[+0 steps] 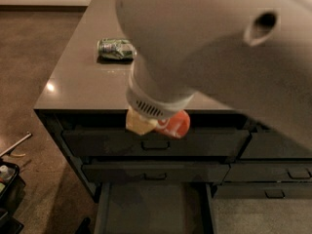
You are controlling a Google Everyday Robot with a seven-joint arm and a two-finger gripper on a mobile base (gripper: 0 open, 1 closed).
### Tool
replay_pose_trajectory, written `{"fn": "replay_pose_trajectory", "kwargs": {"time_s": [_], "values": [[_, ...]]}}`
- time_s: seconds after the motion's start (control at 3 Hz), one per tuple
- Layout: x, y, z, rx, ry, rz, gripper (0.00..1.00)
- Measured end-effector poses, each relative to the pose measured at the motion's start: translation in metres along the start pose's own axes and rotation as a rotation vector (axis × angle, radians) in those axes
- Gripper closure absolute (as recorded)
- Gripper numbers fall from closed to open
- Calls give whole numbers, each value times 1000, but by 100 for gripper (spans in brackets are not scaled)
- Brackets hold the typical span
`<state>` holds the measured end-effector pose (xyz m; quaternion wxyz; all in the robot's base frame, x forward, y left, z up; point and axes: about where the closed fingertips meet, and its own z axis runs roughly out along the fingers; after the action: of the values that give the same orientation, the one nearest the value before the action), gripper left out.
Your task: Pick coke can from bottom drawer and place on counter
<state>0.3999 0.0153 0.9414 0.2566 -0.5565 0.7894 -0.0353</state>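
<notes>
My gripper (155, 126) hangs below the big white arm (219, 48), in front of the counter's front edge. It is shut on the coke can (174, 125), a red-orange can with white markings, and holds it in the air higher than the counter top. A yellowish finger (137, 123) shows to the left of the can. The bottom drawer (155, 208) is pulled open below, and its flat tray shows nothing in it. The grey-brown counter (80, 79) stretches behind the arm.
A crushed green-and-silver can (116, 48) lies on the counter's left part. Two shut dark drawers with handles (156, 144) sit above the open one, with more drawers (275, 172) at right. Small items (7, 174) lie on the floor at left. The arm hides the counter's right side.
</notes>
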Motion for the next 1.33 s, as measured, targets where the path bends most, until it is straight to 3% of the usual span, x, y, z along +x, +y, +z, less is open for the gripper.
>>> {"fn": "replay_pose_trajectory", "kwargs": {"time_s": [0.33, 0.67, 1.33], "values": [[-12, -24, -26, 54, -55, -4, 100], [-12, -24, -26, 54, -55, -4, 100], [-6, -67, -28, 100, -93, -3, 100]]}}
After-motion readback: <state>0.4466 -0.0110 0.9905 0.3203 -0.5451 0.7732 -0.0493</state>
